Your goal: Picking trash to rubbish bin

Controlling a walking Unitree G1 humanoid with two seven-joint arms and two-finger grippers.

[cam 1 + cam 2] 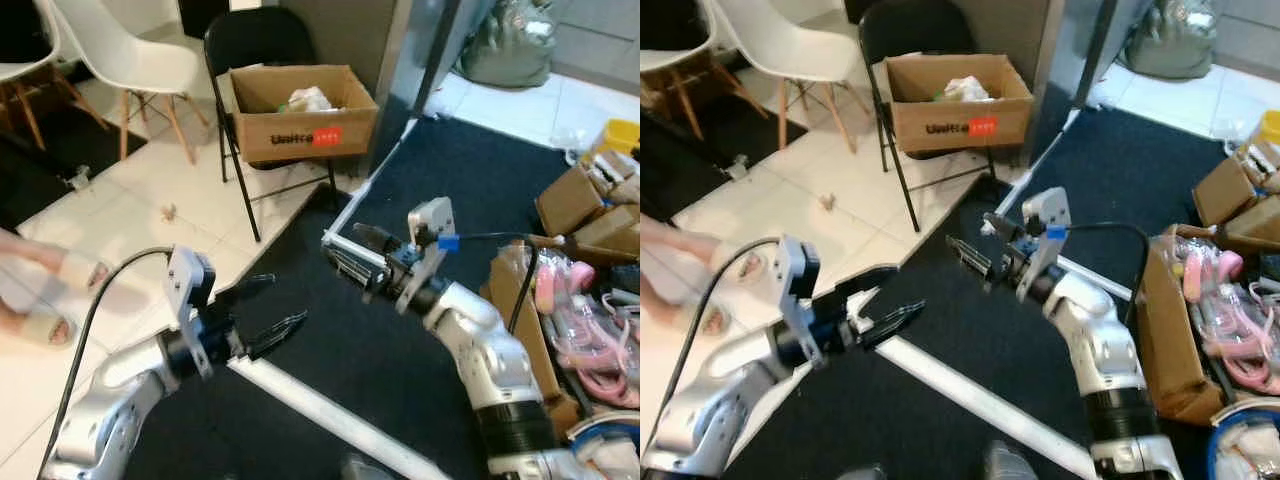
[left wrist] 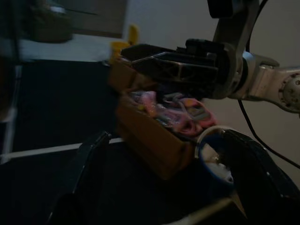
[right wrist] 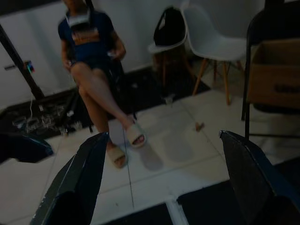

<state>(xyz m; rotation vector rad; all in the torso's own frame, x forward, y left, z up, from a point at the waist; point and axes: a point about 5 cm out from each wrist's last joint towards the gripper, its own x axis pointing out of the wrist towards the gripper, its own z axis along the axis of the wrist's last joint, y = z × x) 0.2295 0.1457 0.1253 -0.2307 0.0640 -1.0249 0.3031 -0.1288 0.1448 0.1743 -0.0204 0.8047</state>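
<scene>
A cardboard box (image 1: 305, 112) with a red label sits on a black folding chair (image 1: 255, 40) and holds white crumpled trash (image 1: 308, 99). A small brown scrap (image 1: 168, 211) lies on the white tiles in front of the chair, and it is also in the right wrist view as the scrap (image 3: 199, 125). My left gripper (image 1: 268, 308) hangs open and empty above the edge of the dark carpet. My right gripper (image 1: 345, 252) is open and empty too, held above the carpet below the chair and pointing left. Both are well short of the scrap.
A person sits at the left with sandalled feet (image 1: 62, 275) on the tiles. White chairs (image 1: 130, 60) stand at the back left. A white bar (image 1: 330, 415) lies across the carpet. Open boxes with pink items (image 1: 585, 320) crowd the right side, next to a blue tub (image 2: 213, 154).
</scene>
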